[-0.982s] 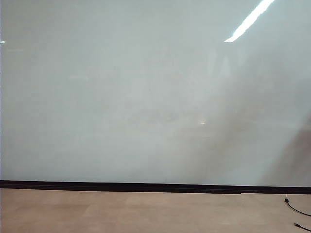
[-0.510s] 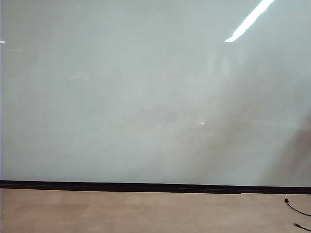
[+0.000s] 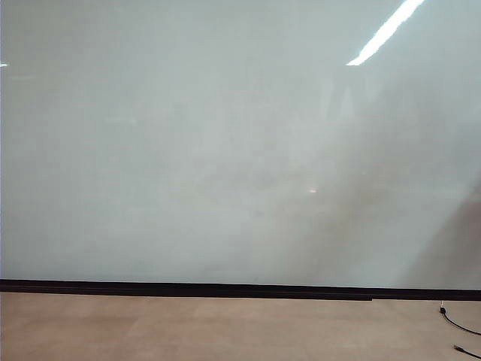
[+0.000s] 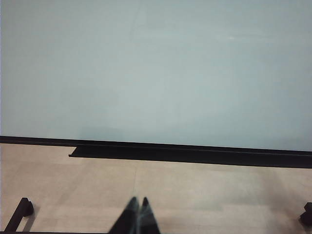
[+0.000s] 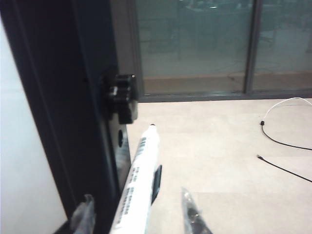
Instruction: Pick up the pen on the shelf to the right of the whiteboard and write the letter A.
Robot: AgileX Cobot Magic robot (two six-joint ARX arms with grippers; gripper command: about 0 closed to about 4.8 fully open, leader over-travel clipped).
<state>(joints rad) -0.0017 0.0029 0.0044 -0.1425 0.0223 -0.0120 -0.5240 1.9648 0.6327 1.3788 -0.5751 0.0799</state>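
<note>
The whiteboard [image 3: 225, 150] fills the exterior view, and neither gripper shows there. No letter A is in view. In the right wrist view the pen [image 5: 141, 180], white with black lettering, lies along the black shelf [image 5: 156, 181] beside the board's dark frame [image 5: 63, 122]. My right gripper [image 5: 137, 210] straddles the pen's barrel, open, with a gap on each side of it. The board's white face [image 5: 19, 161] is just beyond one finger. My left gripper [image 4: 138, 201] hangs shut over the floor, facing the whiteboard [image 4: 156, 68], with nothing held.
A black knob [image 5: 121, 95] juts from the frame above the pen's tip. Cables [image 5: 282, 146] lie on the tan floor, and one end shows in the exterior view [image 3: 458, 323]. Glass doors [image 5: 195, 39] stand behind. A black stand foot [image 4: 22, 209] is near my left gripper.
</note>
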